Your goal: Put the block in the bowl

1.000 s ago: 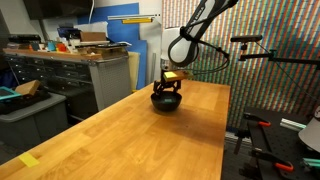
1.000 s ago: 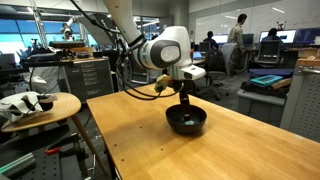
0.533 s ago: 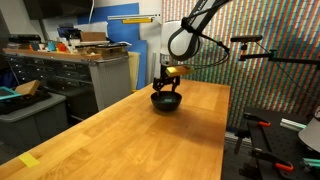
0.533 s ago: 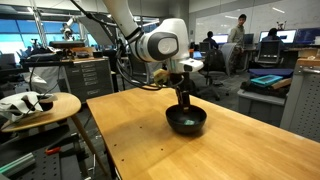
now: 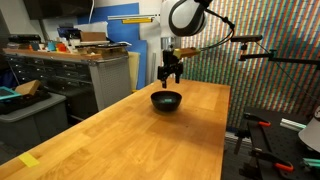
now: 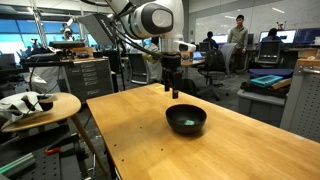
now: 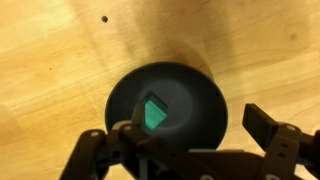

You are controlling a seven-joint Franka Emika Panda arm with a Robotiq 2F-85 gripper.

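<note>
The small black bowl (image 5: 166, 100) stands on the wooden table in both exterior views (image 6: 186, 119). In the wrist view the green block (image 7: 154, 113) lies inside the bowl (image 7: 195, 95), on its floor left of centre. My gripper (image 5: 170, 77) hangs open and empty well above the bowl, fingers pointing down (image 6: 172, 88). In the wrist view the two jaws (image 7: 190, 140) are spread wide apart at the bottom of the frame, with nothing between them.
The wooden table (image 5: 140, 135) is long, with a yellow tape patch (image 5: 29, 160) near its front corner. Cabinets with clutter (image 5: 70, 65) stand beside it. A round side table (image 6: 40, 105) stands near the table. People sit at desks far behind (image 6: 238, 35).
My gripper has risen up and sideways from inside the bowl to well above it. The block stays in the bowl.
</note>
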